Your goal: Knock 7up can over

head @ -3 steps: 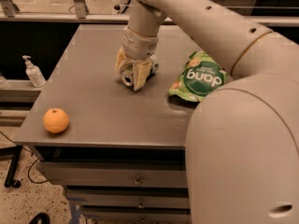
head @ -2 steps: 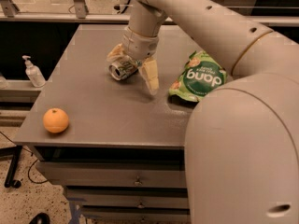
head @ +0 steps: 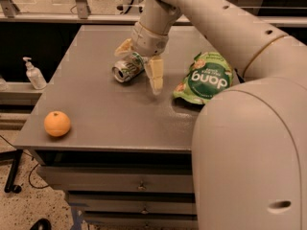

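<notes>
grey table [head: 105, 114] carries the 7up can [head: 127, 70] on its side near centre, an orange [head: 57, 123] at 8 o'clock, a green snack bag [head: 204, 78] at 3 o'clock; the gripper [head: 139, 61] hangs over the can, fingers spread.

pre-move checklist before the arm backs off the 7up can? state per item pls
1. 7up can lying on its side, silver top toward the front-left: ok.
2. Pincer open, above the can, one finger on each side of it: ok.
3. Can free of the fingers: cannot tell, it lies close between them.
4. Can well inside the table edges: ok.
5. Green snack bag at picture right, apart from the pincer: ok.
6. Orange near the front-left corner, away from the arm: ok.
</notes>
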`<state>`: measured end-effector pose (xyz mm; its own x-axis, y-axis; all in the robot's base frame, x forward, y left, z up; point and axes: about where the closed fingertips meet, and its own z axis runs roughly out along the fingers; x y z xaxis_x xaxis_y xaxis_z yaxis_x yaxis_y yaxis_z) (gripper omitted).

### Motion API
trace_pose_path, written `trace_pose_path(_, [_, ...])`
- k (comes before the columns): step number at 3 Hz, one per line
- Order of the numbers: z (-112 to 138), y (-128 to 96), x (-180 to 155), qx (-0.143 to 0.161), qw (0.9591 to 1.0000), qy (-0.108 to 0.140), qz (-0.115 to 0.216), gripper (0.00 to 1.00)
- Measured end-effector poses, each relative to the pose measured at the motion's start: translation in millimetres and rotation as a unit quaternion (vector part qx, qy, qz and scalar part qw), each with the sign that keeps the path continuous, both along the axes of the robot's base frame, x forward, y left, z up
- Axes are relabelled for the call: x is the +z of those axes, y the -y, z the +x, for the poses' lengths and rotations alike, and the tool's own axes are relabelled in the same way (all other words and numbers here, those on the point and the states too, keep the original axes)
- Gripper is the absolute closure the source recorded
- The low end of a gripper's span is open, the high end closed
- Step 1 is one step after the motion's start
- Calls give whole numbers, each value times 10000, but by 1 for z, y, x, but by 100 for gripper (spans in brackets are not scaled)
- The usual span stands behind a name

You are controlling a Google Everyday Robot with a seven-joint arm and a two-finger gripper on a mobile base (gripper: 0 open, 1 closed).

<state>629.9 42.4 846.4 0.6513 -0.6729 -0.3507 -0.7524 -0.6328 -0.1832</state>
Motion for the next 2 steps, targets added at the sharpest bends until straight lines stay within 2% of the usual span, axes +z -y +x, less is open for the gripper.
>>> trace_pose_path(1, [15, 10, 16, -713, 9948, -279, 669, 0])
trace_pose_path(2, [27, 23, 30, -1415, 9786, -623, 1361, 0])
